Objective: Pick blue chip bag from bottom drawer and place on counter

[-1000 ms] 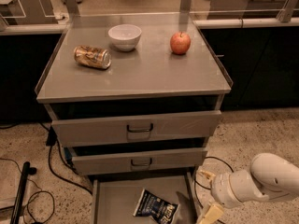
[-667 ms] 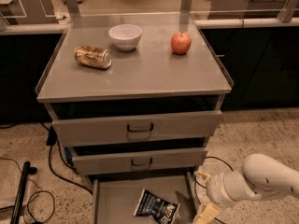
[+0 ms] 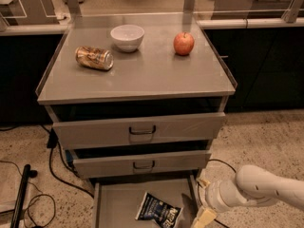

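Observation:
The blue chip bag (image 3: 158, 208) lies flat in the open bottom drawer (image 3: 114, 204), right of its middle. The gripper (image 3: 203, 217) is at the end of the white arm (image 3: 266, 190), low at the right of the drawer, just right of the bag and apart from it. Only its nearer finger reaches the bottom edge of the view. The counter (image 3: 142, 75) is the grey top of the cabinet above.
On the counter lie a gold soda can (image 3: 94, 58) on its side, a white bowl (image 3: 127, 37) and a red apple (image 3: 184, 43). Two grey drawers with dark handles (image 3: 142, 129) sit above the bottom drawer. Black cables (image 3: 52, 170) trail on the floor at left.
The arm and gripper have moved left, closer to the drawer's right side and the bag. The bag has not moved.

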`<state>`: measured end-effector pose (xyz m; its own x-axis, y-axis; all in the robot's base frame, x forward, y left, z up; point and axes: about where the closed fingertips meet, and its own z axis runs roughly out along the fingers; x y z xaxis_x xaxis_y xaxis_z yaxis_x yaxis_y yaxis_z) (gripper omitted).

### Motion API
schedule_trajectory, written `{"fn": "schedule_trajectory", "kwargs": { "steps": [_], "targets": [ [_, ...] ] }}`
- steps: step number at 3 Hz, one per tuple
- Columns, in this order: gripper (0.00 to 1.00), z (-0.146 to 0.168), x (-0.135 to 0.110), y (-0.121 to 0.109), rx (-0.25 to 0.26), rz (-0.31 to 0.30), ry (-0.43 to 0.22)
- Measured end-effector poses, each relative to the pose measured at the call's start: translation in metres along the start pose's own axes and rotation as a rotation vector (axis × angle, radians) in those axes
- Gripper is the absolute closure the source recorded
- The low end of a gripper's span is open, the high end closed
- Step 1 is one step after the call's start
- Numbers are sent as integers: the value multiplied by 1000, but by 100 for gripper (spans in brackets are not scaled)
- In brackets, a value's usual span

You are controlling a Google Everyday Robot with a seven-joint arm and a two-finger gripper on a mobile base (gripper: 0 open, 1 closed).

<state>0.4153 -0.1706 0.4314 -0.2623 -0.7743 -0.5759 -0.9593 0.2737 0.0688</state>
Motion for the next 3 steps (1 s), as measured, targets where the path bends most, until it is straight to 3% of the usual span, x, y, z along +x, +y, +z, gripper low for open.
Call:
{"fn": "schedule_trajectory", "kwargs": {
  "steps": [1,2,3],
  "targets": [
    [0,27,18,-14,16,-3,-26],
    [0,87,53,-37,5,13,-84],
    [0,87,53,-37,4,13,-84]
  ]
}}
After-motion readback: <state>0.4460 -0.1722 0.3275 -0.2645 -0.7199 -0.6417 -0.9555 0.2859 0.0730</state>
